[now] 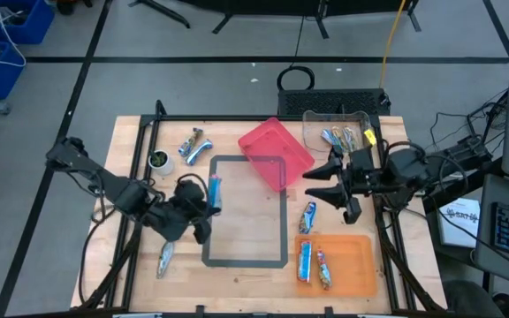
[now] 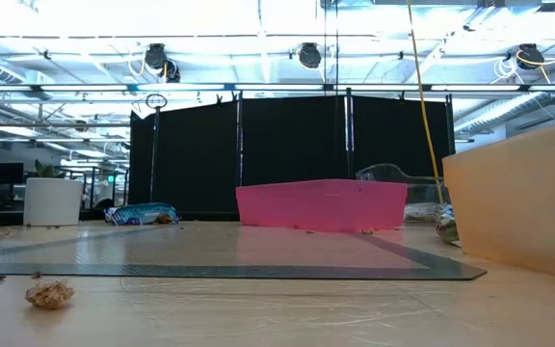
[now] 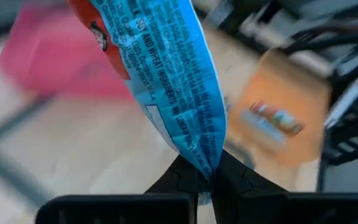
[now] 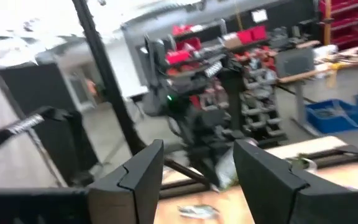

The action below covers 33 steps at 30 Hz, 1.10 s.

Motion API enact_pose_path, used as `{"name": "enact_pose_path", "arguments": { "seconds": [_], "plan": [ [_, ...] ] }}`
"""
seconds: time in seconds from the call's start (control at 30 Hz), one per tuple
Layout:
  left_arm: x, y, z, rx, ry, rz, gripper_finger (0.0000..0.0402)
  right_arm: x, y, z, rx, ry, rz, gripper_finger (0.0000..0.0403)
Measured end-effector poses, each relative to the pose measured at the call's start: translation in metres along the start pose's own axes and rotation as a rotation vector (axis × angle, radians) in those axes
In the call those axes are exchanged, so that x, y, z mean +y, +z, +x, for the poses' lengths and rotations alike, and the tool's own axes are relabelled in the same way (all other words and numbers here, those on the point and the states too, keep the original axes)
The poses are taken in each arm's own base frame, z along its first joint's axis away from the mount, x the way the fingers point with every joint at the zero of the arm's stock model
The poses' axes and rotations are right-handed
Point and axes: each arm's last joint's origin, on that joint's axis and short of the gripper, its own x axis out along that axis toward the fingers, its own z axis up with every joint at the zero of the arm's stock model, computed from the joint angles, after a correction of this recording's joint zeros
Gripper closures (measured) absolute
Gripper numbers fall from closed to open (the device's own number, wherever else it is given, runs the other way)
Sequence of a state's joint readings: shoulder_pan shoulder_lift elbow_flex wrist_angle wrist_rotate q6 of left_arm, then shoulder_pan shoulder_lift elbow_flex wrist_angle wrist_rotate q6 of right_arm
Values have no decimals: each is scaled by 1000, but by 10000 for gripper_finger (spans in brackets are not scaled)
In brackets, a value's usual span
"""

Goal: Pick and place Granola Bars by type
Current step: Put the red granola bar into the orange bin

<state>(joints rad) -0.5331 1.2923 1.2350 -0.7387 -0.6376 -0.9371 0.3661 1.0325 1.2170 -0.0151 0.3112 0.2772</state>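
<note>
Granola bars are scattered over the wooden table (image 1: 131, 141) in the high view. One blue bar (image 3: 179, 81) is clamped between the closed fingers of the left gripper (image 1: 203, 208), left of centre at the left edge of the taped rectangle (image 1: 247, 212); in the left wrist view its wrapper end is pinched between the two dark fingertips (image 3: 185, 177). The right gripper (image 1: 325, 181) is seen right of centre, between the pink bin (image 1: 277, 152) and the orange tray (image 1: 360, 265), with its fingers apart and nothing between them. Two bars (image 1: 313, 262) lie in the orange tray at lower right, and another bar (image 1: 307, 217) lies just above it on the table. Several bars (image 1: 341, 136) lie in the clear bin (image 1: 312, 119) at upper right. Two bars (image 1: 194, 146) lie at upper left near the white-rimmed cup (image 1: 159, 160), and one bar (image 1: 165, 257) lies at lower left.
</note>
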Motion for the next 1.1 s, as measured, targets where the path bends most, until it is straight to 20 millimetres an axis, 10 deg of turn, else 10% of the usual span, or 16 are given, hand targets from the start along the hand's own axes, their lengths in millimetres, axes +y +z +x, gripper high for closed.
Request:
{"name": "enact_pose_path", "arguments": {
  "seconds": [0.33, 1.1],
  "plan": [
    [-14, 51, -1, -394, -106, 293, 384, 6, 38, 16, -53, -125, -74, 215],
    [0, 87, 9, -551, -59, 543, 384, 13, 16, 81, 8, -280, -204, 174]
  ]
}}
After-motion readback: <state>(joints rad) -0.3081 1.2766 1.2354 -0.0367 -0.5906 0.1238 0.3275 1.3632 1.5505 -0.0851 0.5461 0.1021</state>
